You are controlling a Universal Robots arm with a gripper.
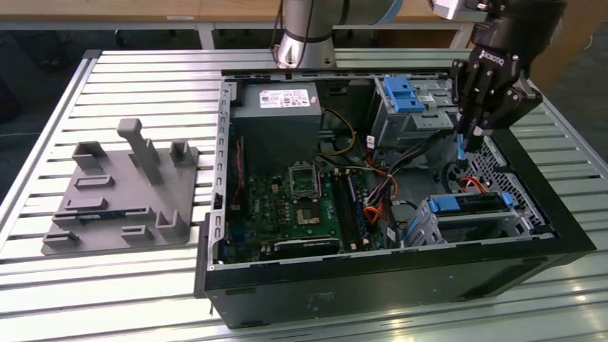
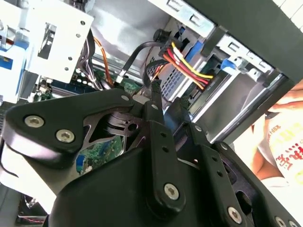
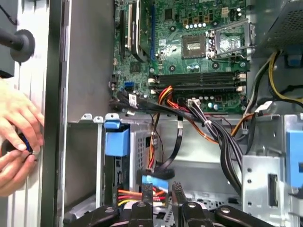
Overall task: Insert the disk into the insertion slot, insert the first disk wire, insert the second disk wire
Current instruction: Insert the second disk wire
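One matte black tool (image 1: 472, 134), part open above flat second disk wire (image 3: 177, 142), blue plug (image 3: 155, 182)

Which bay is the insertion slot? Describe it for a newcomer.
Start at the open computer case. In its near corner at the exterior view's right sits the insertion slot, a low box of perforated silver-grey sheet metal. It is lower and nearer than the taller bay carrying a blue latch.

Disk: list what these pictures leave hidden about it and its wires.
- Exterior view: the sockets of the disk, too small and behind the red wire.
- Second wrist view: where the yellow-red bundle leads, lost behind metal framing.
- First wrist view: what the hand pinches, mostly covered by it.
- First wrist view: the body of the gripper, cut off by the edge.
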